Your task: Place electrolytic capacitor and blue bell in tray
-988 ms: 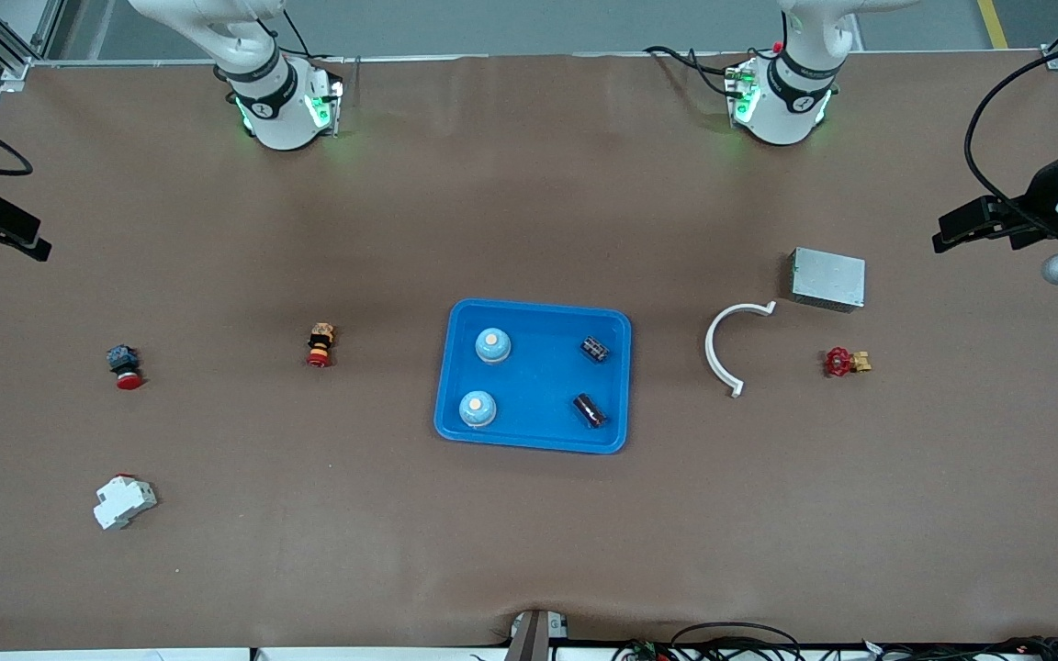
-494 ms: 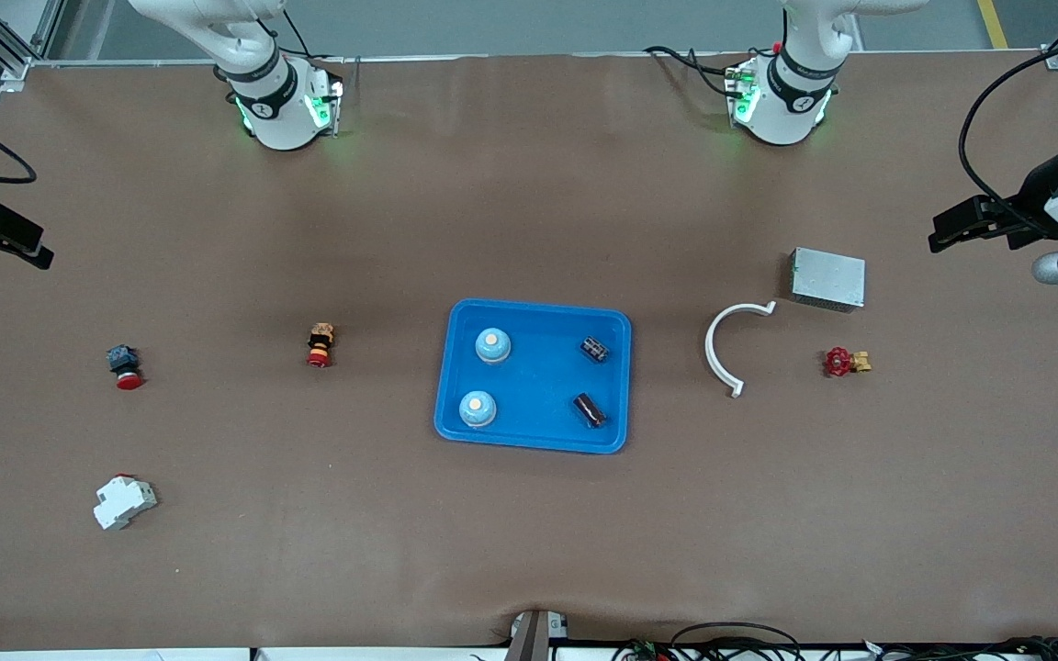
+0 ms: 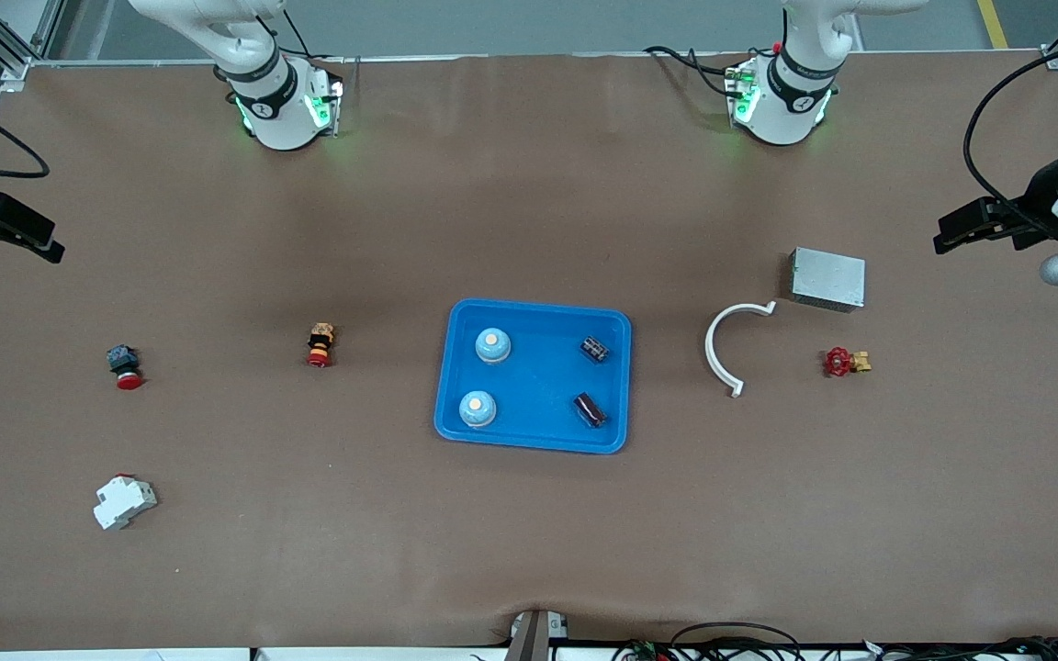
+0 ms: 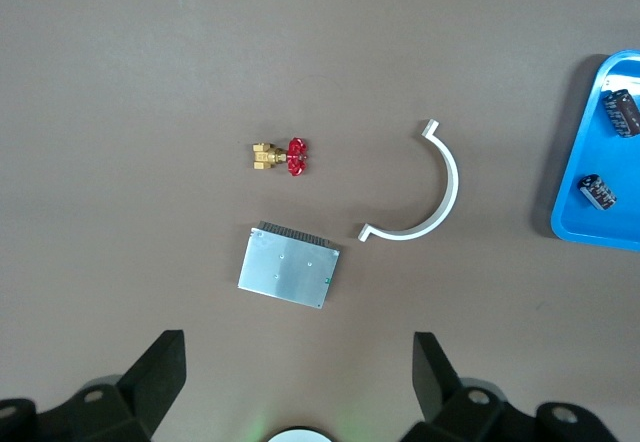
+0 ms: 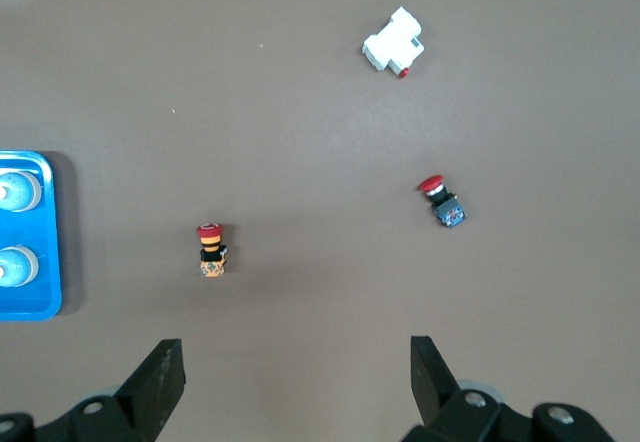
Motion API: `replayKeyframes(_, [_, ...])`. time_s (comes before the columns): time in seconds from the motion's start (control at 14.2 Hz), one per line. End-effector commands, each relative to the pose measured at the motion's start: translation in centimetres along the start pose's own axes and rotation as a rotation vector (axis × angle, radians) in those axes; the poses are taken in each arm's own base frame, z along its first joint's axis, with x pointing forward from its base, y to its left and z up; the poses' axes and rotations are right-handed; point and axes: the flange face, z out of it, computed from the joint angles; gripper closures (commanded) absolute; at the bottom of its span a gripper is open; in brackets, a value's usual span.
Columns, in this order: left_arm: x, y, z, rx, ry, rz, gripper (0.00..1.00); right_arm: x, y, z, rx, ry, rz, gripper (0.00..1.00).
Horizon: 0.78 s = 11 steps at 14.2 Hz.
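The bright blue tray (image 3: 538, 431) lies mid-table. Two blue bells (image 3: 492, 345) (image 3: 477, 408) stand in it on the side toward the right arm's end. Two dark electrolytic capacitors (image 3: 594, 349) (image 3: 589, 409) lie in it toward the left arm's end. My left gripper (image 3: 940, 243) hangs open over the left arm's end of the table, high over the grey box; its wrist view shows empty jaws (image 4: 298, 347) and the tray's edge (image 4: 585, 152). My right gripper (image 3: 50, 252) hangs open and empty (image 5: 296, 354) over the right arm's end.
A grey metal box (image 3: 827, 278), a white curved clip (image 3: 722, 353) and a small red-handled valve (image 3: 846, 362) lie toward the left arm's end. Two red push buttons (image 3: 319, 344) (image 3: 124, 365) and a white breaker (image 3: 124, 501) lie toward the right arm's end.
Both grippers drift only slightly at the table's ends; the right one has edged a little toward the middle. Nothing in the tray has moved.
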Motion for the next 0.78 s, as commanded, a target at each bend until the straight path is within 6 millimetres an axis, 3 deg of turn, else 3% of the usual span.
replayKeyframes(0.0, [0.31, -0.42, -0.59, 0.016, 0.013, -0.011, 0.0, -1.27, 0.22, -0.17, 0.012, -0.021, 0.024, 0.0])
replayKeyframes(0.71, [0.38, -0.02, -0.66, 0.011, 0.022, -0.01, 0.0, -1.38, 0.69, -0.58, 0.06, -0.025, 0.041, 0.0])
